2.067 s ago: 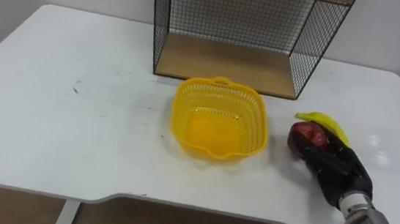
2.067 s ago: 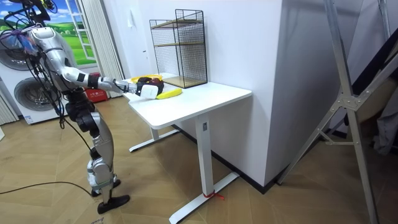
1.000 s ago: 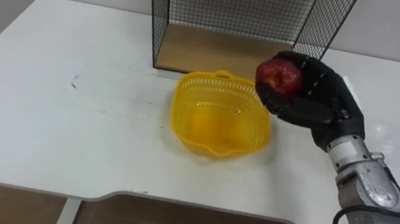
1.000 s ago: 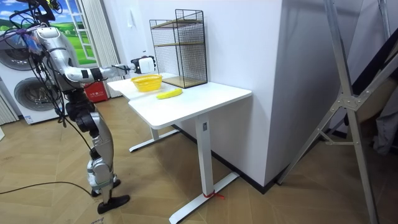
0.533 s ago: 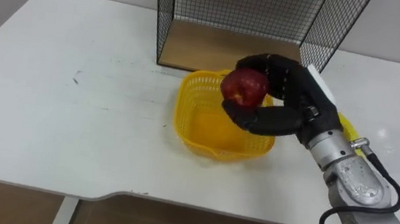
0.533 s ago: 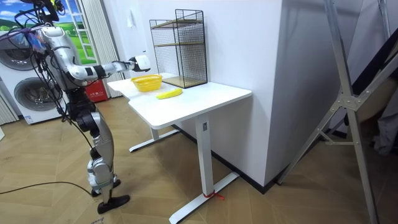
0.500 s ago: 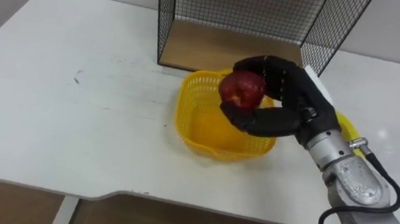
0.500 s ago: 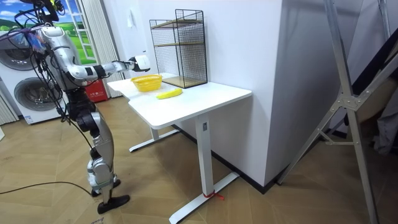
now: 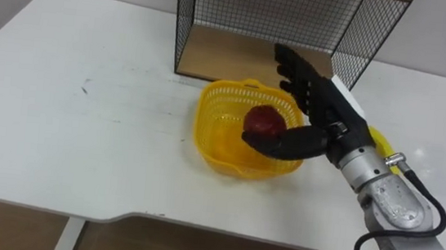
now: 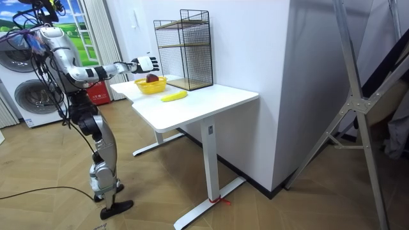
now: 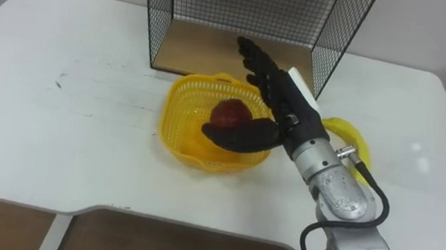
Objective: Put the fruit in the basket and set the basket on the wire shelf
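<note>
White table [image 9: 82, 144] is carrying a wire shelf [image 9: 230, 56] along its far edge, and a yellow basket [image 9: 214, 132] is sitting just in front of it. The robot is standing at the table's end on the room view's left, with a washer [image 10: 25, 96] behind it, and is reaching its right arm out over the basket. The right hand [image 9: 315, 109] is hanging above the basket's right side, wide open, its fingers [image 9: 293, 66] spreading straight toward the shelf and the thumb stretching across the basket's right rim. It is holding nothing. The apple [image 9: 264, 119] is showing inside the basket's rim, just beside the thumb; whether the two are touching cannot be told. The banana [image 9: 381, 143] is lying on the table to the right of the basket, partly hiding behind the wrist.
</note>
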